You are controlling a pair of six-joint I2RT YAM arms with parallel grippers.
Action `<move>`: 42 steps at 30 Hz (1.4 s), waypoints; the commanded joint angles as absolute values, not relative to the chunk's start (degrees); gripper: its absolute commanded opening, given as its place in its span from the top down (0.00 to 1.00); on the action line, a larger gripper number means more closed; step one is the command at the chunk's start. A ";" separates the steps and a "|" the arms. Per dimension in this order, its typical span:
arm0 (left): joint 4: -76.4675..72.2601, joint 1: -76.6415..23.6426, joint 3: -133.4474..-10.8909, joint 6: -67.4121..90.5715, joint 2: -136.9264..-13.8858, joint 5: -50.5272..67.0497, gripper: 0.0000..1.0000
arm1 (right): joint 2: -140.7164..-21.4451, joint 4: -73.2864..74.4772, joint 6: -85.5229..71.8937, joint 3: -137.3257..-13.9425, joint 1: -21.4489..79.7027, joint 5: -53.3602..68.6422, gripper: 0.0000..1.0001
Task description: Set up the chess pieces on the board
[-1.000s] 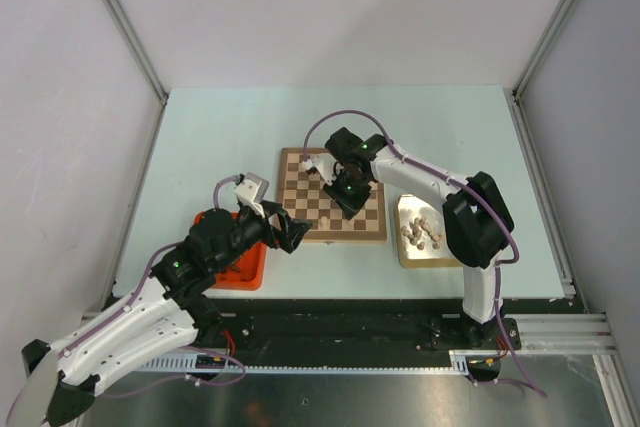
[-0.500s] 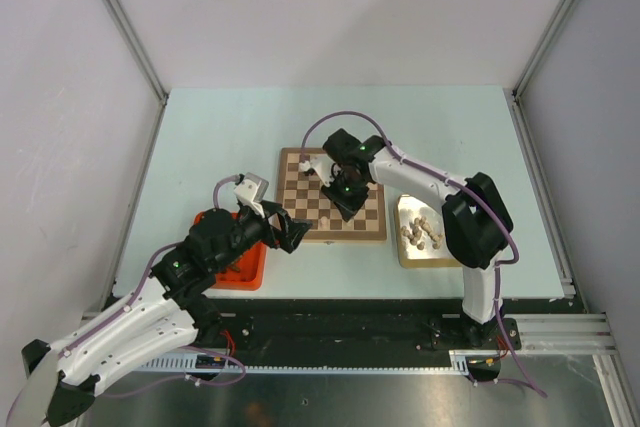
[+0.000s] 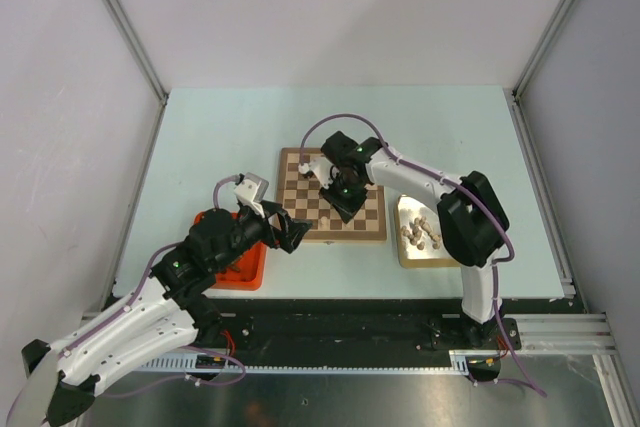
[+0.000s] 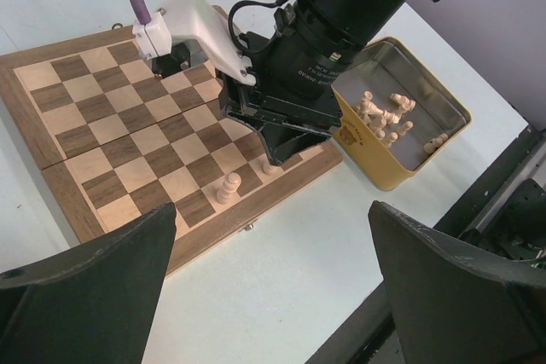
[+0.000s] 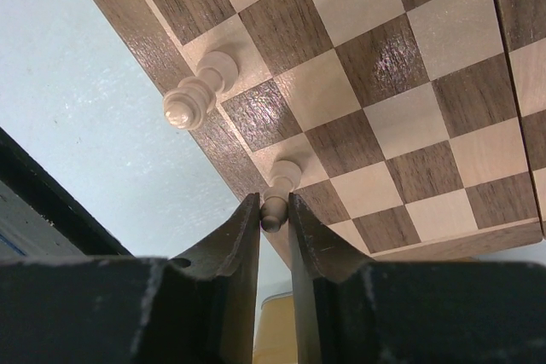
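Observation:
The board (image 3: pixel 300 175) lies mid-table. My right gripper (image 5: pixel 274 210) is shut on the head of a pale pawn-like piece (image 5: pixel 279 183), whose base is at a light square in the board's near edge row. A second pale piece (image 5: pixel 198 95) stands upright a couple of squares away in the same row. Both pieces show in the left wrist view, the held one (image 4: pixel 270 165) and the free one (image 4: pixel 228 187). My left gripper (image 4: pixel 271 215) is open and empty, above the table just off the board's near edge. In the top view it (image 3: pixel 287 233) is by the board's near-left corner.
A gold tin (image 3: pixel 405 247) holding several pale pieces (image 4: pixel 384 112) stands right of the board. A red tray (image 3: pixel 240 272) sits left of it, partly under my left arm. The right arm (image 4: pixel 341 14) reaches across the board.
My right gripper has shifted slightly left over the board's near rows, still shut on the piece. The left arm has not moved.

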State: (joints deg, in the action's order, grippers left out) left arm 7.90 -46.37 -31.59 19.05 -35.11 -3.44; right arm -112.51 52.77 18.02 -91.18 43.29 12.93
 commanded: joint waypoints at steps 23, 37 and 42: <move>7.38 -46.58 -34.27 19.69 -35.07 -1.93 0.00 | -105.30 54.23 21.27 -95.45 38.42 15.81 0.27; 7.38 -46.67 -37.00 25.22 -35.86 1.21 0.00 | -84.83 51.60 27.77 -83.59 18.05 38.64 0.18; 7.47 -46.67 -39.80 27.59 -39.89 3.34 0.00 | -81.21 50.27 28.21 -78.15 8.10 47.10 0.18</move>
